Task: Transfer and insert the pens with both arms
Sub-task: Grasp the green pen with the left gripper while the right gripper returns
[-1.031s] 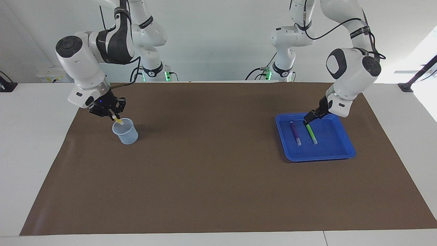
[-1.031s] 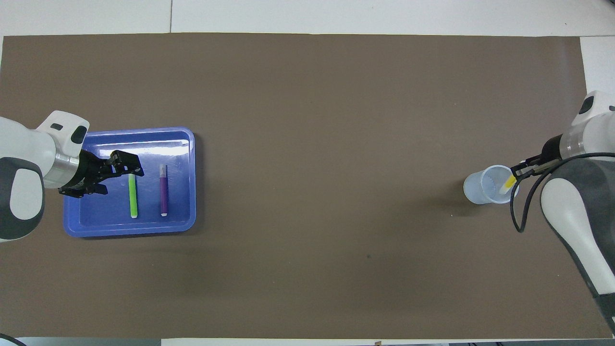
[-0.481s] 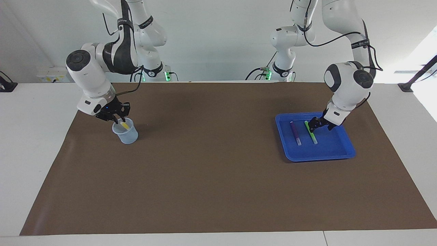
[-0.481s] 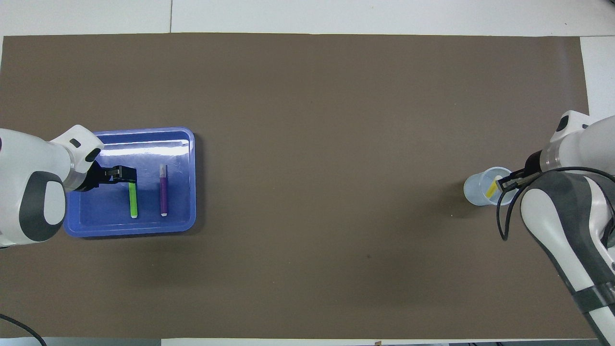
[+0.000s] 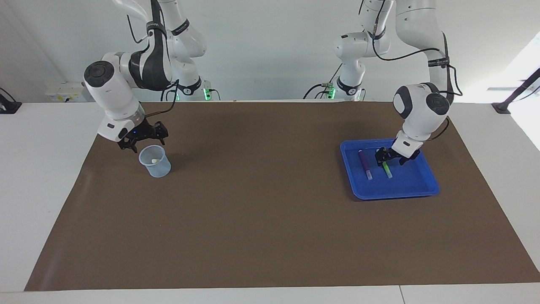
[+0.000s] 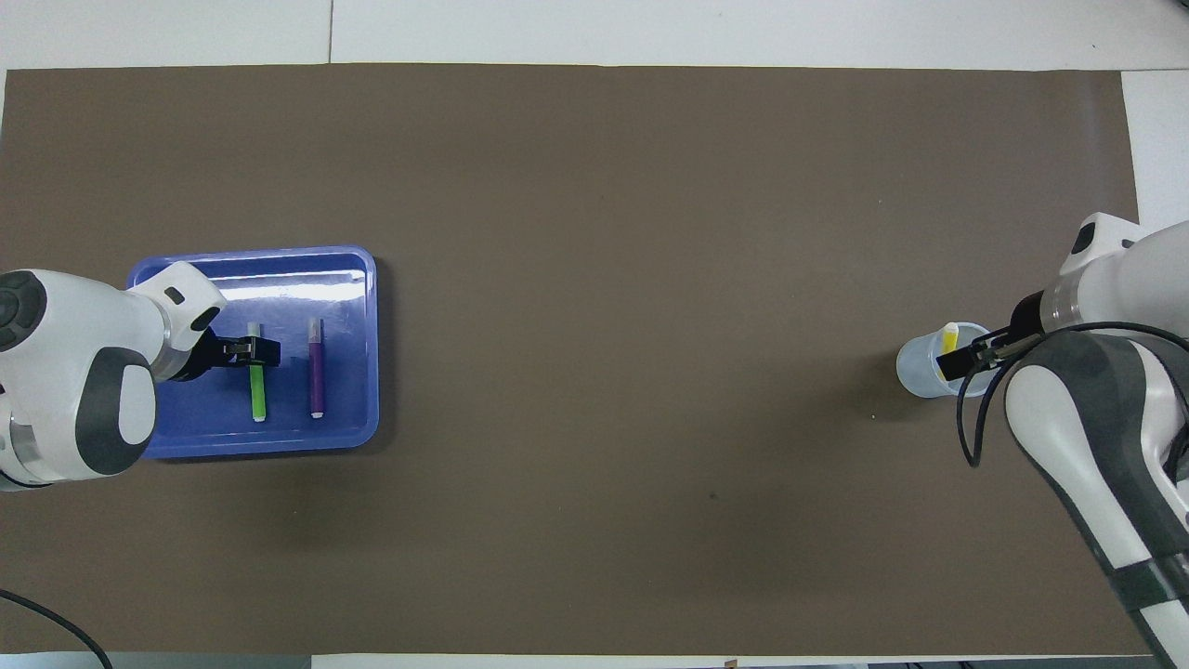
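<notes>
Yellow pen (image 6: pixel 949 336) dropped in cup (image 5: pixel 155 166), yellow visible overhead only

We see a white table (image 5: pixel 42 177) (image 6: pixel 650 28) with a large brown mat (image 5: pixel 270 211) (image 6: pixel 650 232) spread over most of its top. Directly on the mat, toward the left arm's end, sits a shallow blue tray (image 5: pixel 422 190) (image 6: pixel 367 353). Toward the right arm's end a small translucent cup (image 5: pixel 157 166) (image 6: pixel 915 372) stands upright on the mat, well apart from the tray. The table's white surface shows around the mat's edges.
</notes>
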You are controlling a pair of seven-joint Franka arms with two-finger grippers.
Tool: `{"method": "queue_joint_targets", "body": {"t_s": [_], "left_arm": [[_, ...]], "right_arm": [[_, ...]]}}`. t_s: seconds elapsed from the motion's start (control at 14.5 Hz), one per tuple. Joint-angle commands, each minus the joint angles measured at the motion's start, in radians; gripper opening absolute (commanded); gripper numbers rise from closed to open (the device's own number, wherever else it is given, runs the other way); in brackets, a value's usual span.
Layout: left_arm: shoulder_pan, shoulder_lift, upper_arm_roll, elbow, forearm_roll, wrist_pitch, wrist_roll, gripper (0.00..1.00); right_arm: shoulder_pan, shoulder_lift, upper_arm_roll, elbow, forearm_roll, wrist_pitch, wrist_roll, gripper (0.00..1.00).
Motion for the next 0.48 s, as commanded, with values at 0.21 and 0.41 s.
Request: {"method": "queue_joint_targets", "body": {"t_s": [0.21, 0.41], "left_arm": [[-0.004, 0.015, -0.003, -0.012, 0.021, 0.031, 0.000, 0.69], [-0.005, 0.015, -0.003, -0.014, 0.022, 0.031, -0.001, 0.32]], "right_arm": [[0.018, -0.014, 0.011, 0.144, 0.306, -0.162, -0.007, 1.00], [0.085, -0.037, 0.013, 0.147, 0.468, -0.159, 0.210, 1.00]]}}
